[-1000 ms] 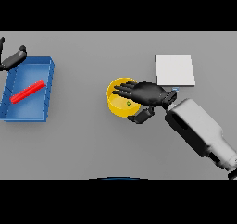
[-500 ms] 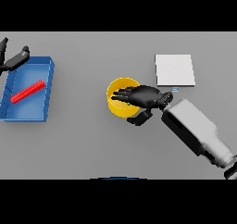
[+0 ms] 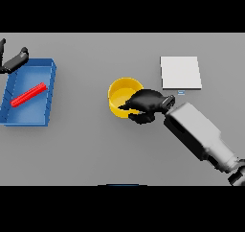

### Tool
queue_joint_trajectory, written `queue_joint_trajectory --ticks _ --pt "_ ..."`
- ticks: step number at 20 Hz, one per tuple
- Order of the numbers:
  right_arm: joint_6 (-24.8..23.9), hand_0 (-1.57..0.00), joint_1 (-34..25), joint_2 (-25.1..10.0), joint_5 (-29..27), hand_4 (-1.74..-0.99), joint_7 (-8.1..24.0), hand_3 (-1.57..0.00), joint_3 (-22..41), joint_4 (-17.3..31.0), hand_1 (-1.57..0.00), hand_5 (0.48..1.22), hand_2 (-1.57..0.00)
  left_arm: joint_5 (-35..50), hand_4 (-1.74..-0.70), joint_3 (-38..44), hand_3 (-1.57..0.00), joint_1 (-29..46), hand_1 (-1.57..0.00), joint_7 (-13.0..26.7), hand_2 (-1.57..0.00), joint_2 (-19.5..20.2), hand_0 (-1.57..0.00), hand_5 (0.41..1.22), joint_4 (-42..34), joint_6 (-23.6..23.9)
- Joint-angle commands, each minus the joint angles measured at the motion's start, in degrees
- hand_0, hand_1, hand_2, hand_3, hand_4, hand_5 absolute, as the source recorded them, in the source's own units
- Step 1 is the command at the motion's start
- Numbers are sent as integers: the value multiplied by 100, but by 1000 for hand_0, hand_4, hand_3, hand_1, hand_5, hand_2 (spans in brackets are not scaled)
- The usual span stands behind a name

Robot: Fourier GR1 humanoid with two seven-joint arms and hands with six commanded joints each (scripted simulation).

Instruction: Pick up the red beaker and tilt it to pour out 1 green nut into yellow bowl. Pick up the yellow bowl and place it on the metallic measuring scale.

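Observation:
The yellow bowl (image 3: 120, 95) stands on the grey table near the middle. My right hand (image 3: 147, 103) is at its right rim with fingers curled over the edge and the thumb below, gripping the rim. The metallic measuring scale (image 3: 180, 72), a flat pale square, lies to the upper right of the bowl, apart from it. A red elongated object (image 3: 28, 94) lies slanted in a blue tray (image 3: 45, 74) at the left. My left hand (image 3: 13, 61) is at the far left edge by the tray's top corner, fingers straight and holding nothing. No green nut shows.
The blue tray takes up the left side of the table. My right forearm (image 3: 198, 134) slants in from the lower right corner, below the scale.
My right hand has moved slightly left at the bowl's right rim and its fingers have curled onto the edge. The bowl has shifted slightly up and to the left, and the left hand has moved slightly.

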Motion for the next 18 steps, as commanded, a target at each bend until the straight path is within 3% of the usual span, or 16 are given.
queue_joint_trajectory --ticks 1,4,7,12,18 --pt "56 -938 1 -15 -53 -1521 -12 -978 -9 -4 -806 1108 -787 25 -791 26 1 25 1 -64 1 17 1 733 16 -20" --pt "176 -1247 8 -140 -122 -1621 -100 -1054 -6 -111 -1179 1163 -1169 12 -793 11 1 40 1 -83 1 -4 1 735 3 -1" --pt "171 -1405 -12 -140 -129 -1673 54 -1126 2 -171 -1370 1191 -1365 -1 -791 -6 1 53 1 -123 1 -33 1 730 54 -18" --pt "413 -1517 -103 -404 -361 -1711 154 -1350 -141 -482 -1505 1211 -1504 9 -783 17 1 99 1 -177 1 7 1 727 29 2" --pt "759 -1557 -190 -660 -644 -1722 581 -1309 -340 -1011 -1554 1218 -1553 46 -797 75 1 73 1 -229 1 40 1 737 19 -9"
